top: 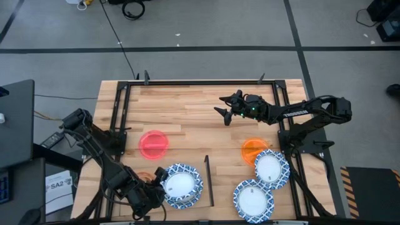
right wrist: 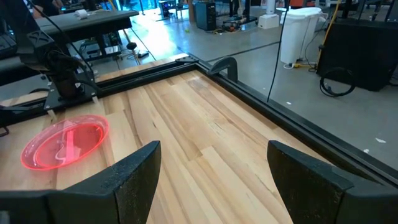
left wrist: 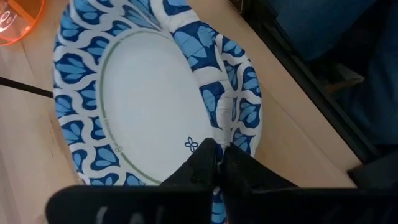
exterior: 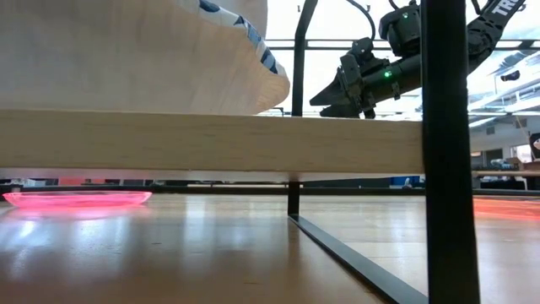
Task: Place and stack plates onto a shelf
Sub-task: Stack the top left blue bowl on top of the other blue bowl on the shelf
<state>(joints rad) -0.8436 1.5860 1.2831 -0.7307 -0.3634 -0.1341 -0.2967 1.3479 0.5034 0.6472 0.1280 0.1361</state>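
Note:
A blue-and-white plate (top: pixel 182 185) lies at the table's near edge on a second one offset beneath it (left wrist: pixel 250 93). My left gripper (top: pixel 159 182) (left wrist: pixel 217 163) is shut on the top plate's rim. An orange plate (left wrist: pixel 17 17) lies just to its left. In the low view the plate's rim (exterior: pixel 253 46) shows above the pale shelf panel (exterior: pixel 211 143). A red plate (top: pixel 153 144) lies flat mid-table. Two more blue-and-white plates (top: pixel 272 169) (top: pixel 253 200) and an orange plate (top: pixel 252 149) lie near right. My right gripper (top: pixel 224 115) (right wrist: pixel 211 180) hangs open above the far middle. My left gripper pinches the top plate's blue-and-white rim (left wrist: pixel 214 142) between its two shut fingers, on the side toward the table's left. The fingers come in low from the left. The plate lies on the plate beneath it.
A thin black bar (top: pixel 208 181) runs beside the held plates. Black frame posts (exterior: pixel 445 152) (exterior: pixel 294 198) stand at the shelf's edge. A black frame rail (top: pixel 200 82) borders the table's far side. Bare butcher-block top (top: pixel 194 119) spreads across the far half.

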